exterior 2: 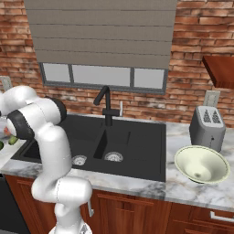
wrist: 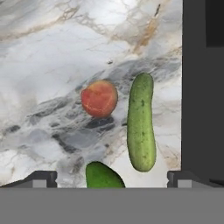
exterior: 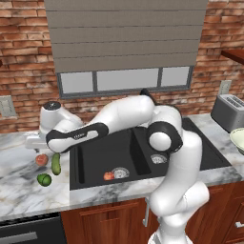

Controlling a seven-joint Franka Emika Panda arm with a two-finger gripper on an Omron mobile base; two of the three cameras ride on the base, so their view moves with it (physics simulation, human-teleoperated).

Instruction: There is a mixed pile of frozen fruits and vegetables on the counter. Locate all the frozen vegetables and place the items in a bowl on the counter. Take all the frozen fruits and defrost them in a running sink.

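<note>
Wide-spread two-finger gripper [wrist: 112, 177] hovers empty over white marble counter [exterior: 19, 190] left of matte black sink [exterior: 95, 157]. Below it: round bright-green veg [wrist: 103, 176] nearest, then long dark-green cucumber [wrist: 141, 122] w/ red-orange peach [wrist: 99, 98] beside, apart. 2nd peach [exterior: 108, 176] in sink basin by drain. Cream bowl [exterior 2: 201, 164] on counter at far right.

in your hand view the round green item [wrist: 103, 176] is cut off at the bottom, so you see just its top, below the peach [wrist: 99, 98] and left of the cucumber [wrist: 141, 122]. in the left base view the bowl [exterior: 238, 138] is clipped by the right edge, right of the sink [exterior: 100, 157]. in the right base view the arm covers the sink's left end, and the produice left of the sink is a sliver at the frame edge, too small to tell.
</note>
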